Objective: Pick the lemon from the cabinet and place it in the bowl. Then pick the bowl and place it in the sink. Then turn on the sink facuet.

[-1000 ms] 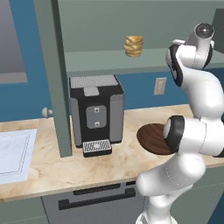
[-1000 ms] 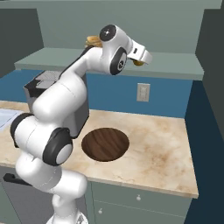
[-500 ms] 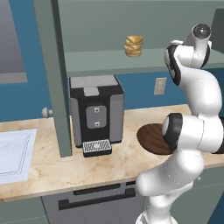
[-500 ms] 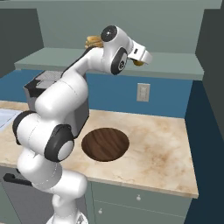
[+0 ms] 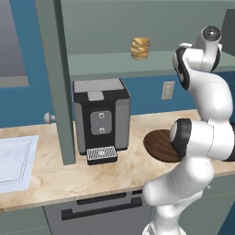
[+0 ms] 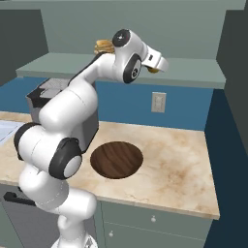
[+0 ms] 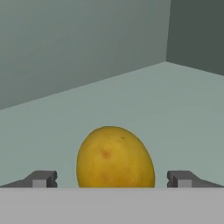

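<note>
The lemon [image 7: 114, 157] lies on the cabinet shelf [image 7: 175, 100], yellow-orange and close in front of the hand. My gripper [image 7: 111, 179] is open, with one fingertip [image 7: 41, 179] on each side of the lemon and clear gaps to it. From the right base view the gripper [image 6: 160, 64] reaches onto the cabinet shelf [image 6: 193, 75], where a sliver of the lemon [image 6: 153, 70] shows under the hand. The dark wooden bowl [image 6: 116, 159] sits empty on the counter below; the arm half hides the bowl [image 5: 155, 143] in the left base view. The sink [image 5: 13, 160] lies at the far left.
A tan stacked lump of food [image 5: 140, 47] stands further left on the shelf. A black and grey coffee machine [image 5: 102, 114] is on the marble counter [image 6: 179, 164]. The open cabinet door's edge [image 5: 57, 82] hangs left of it. The cabinet's side wall [image 7: 197, 35] rises to the right of the lemon.
Hardly anything: the arm's upper part has shifted very slightly, and the jaws stay wide apart.
</note>
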### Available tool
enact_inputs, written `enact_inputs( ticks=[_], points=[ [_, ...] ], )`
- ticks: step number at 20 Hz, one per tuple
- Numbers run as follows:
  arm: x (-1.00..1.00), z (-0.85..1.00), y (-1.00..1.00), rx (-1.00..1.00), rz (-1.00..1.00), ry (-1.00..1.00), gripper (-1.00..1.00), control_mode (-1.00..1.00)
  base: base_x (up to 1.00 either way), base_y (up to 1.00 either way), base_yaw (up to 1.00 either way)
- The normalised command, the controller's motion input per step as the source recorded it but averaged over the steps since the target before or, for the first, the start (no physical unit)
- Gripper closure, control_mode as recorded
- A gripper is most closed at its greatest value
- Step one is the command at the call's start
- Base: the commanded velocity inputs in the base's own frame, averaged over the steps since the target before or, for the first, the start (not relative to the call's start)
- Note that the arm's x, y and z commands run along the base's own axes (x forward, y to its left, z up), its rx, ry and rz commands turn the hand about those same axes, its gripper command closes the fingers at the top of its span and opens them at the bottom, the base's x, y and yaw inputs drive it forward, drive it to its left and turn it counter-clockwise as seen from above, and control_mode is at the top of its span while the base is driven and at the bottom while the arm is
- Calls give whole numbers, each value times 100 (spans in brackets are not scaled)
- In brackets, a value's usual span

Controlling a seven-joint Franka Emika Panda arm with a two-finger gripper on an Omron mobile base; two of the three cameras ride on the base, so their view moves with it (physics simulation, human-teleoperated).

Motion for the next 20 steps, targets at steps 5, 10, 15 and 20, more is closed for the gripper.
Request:
enact_inputs(
  ticks=[5, 10, 15, 20],
  points=[
    [5, -8, 0, 0, 0, 0, 100, -100, 0, 0, 0],
    [5, -10, 0, 0, 0, 0, 100, -100, 0, 0, 0],
    [-8, -1, 0, 0, 0, 0, 100, -100, 0, 0, 0],
    [-86, 0, 9, 0, 0, -4, 100, -100, 0, 0, 0]
  ],
)
